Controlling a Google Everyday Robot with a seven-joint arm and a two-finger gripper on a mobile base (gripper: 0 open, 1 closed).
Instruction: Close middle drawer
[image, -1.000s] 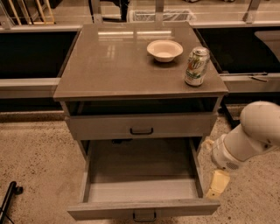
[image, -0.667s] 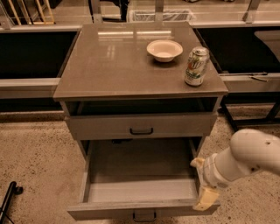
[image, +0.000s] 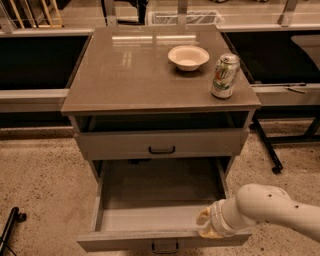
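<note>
The middle drawer (image: 160, 200) is pulled far out of the grey cabinet (image: 160, 90). Its inside looks empty, and its flat grey front (image: 125, 241) with a small dark bar handle (image: 165, 247) sits at the bottom edge of the view. My gripper (image: 205, 225), cream-tipped on a white arm (image: 270, 207), reaches in from the right. It is at the drawer's front right corner, just behind the top edge of the front. The top drawer (image: 160, 142) above it looks closed. The lowest drawer is hidden.
A white bowl (image: 188, 57) and a green-and-white drink can (image: 224, 75) stand on the cabinet top. Low dark shelving runs left and right behind the cabinet. A black wheeled leg (image: 267, 145) stands at the right, and a black caster (image: 12, 225) at the lower left, on the speckled floor.
My arm has swung down and to the left, from beside the cabinet's right side to the front right corner of the open drawer. The drawer has not visibly moved.
</note>
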